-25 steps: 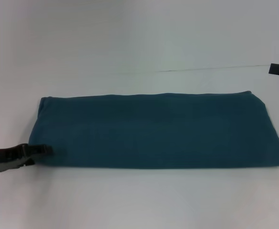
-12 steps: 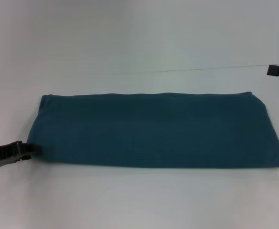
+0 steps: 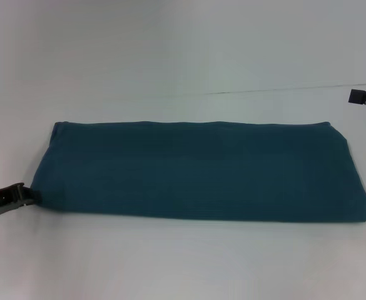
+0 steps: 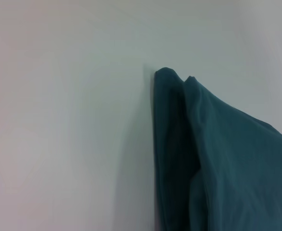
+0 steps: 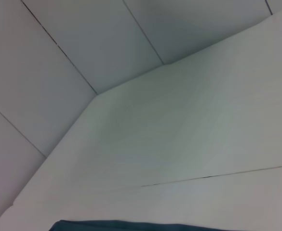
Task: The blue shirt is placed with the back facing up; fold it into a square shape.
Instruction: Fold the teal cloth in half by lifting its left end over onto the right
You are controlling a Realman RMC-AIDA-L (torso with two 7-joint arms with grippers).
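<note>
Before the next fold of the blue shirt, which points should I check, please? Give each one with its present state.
1. The plain dark teal-blue knit shirt lies flat as one long folded band on the white table: ok.
2. It is already a square: not ok, the band is much wider than deep, so a fold across is left.
3. The left gripper is at the band's near left corner: ok.
4. Its jaws hold the fabric: cannot tell.
5. The right gripper is at the shirt: not ok, it hangs apart, beyond the far right corner.
6. The layers at the left end are even: not ok, two edges gape slightly.
</note>
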